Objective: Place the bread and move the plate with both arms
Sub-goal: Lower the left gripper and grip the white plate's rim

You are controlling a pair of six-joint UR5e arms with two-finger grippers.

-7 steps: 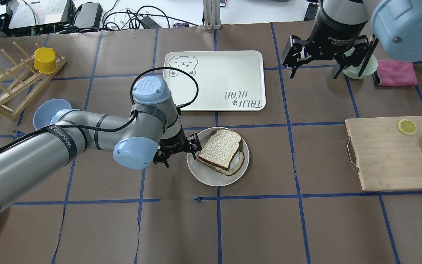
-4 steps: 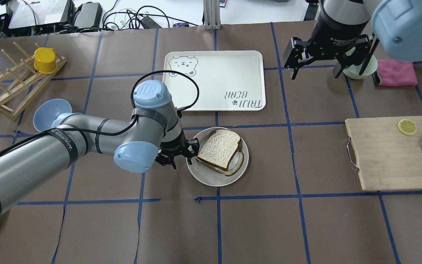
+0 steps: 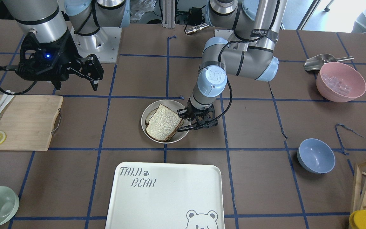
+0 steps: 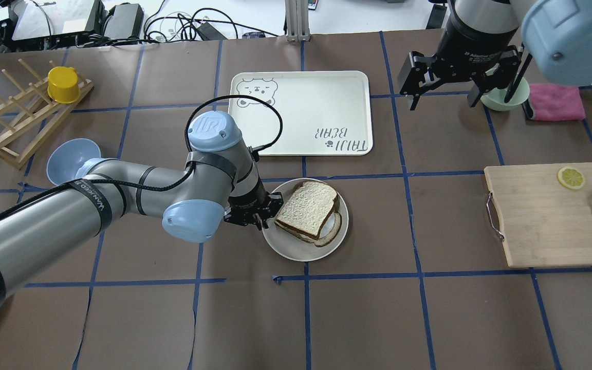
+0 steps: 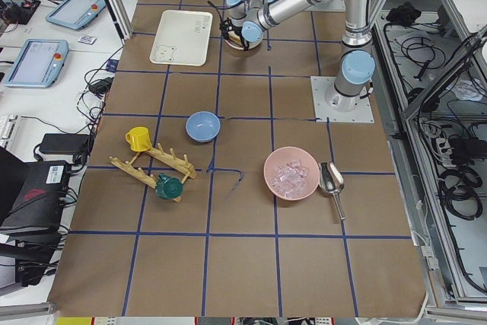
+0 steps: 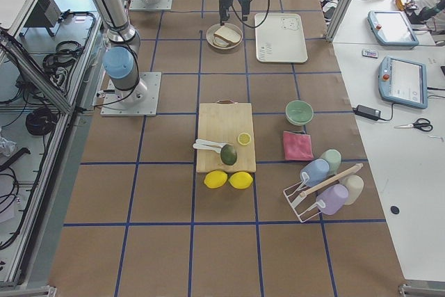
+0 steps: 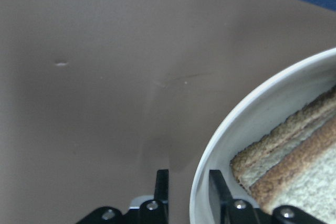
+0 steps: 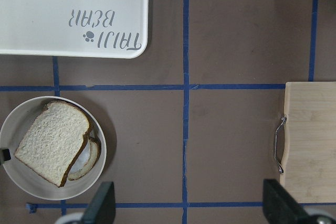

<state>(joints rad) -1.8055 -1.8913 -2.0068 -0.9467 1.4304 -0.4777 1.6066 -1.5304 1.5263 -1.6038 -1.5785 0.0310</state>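
The bread (image 4: 309, 205) lies tilted on the round cream-white plate (image 4: 291, 247), on top of a second slice with egg white (image 4: 333, 226). It also shows in the front view (image 3: 164, 122) and the right wrist view (image 8: 52, 142). My left gripper (image 4: 269, 211) is at the plate's left rim. In the left wrist view the fingers (image 7: 161, 182) straddle the rim (image 7: 236, 129), with the jaws narrowed and a small gap left at the outer finger. My right gripper (image 4: 458, 97) hangs open and empty, high over the table's far right.
The "TAIJI BEAR" tray (image 4: 301, 92) lies just beyond the plate. A wooden cutting board (image 4: 542, 221) with lemon slice and cutlery lies at the right. A blue bowl (image 4: 72, 156) and a dish rack (image 4: 13, 123) are at the left. A green bowl (image 4: 506, 97) and pink cloth (image 4: 558, 103) sit under the right arm.
My left gripper has shifted right onto the plate's rim and its jaws have narrowed around it. The right gripper has drifted slightly away. Plate and bread have not moved.
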